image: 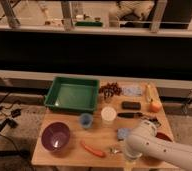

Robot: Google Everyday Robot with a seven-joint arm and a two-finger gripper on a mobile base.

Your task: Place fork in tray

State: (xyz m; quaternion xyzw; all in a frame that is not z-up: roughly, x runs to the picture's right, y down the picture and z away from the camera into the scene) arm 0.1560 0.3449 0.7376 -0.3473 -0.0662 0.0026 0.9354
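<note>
The fork (115, 149) lies at the worktop's (71, 152) front edge, just beside the gripper (128, 157), on its bowl (56, 136) side, fingers open.

My one arm (164, 150), a thick limb in a smooth white shell, stretched across from the lower right, low and nearly level, rising a little toward its left end. There it ended in a rounded white joint (140, 134), and from that joint my wrist turned straight down. My hand (130, 163), the pale two-finger part below the wrist, pointed downward at the near edge of the light wooden table (69, 117), right of its middle, partly cut off by the bottom of the camera view. Its fingers stood spread apart.
</note>
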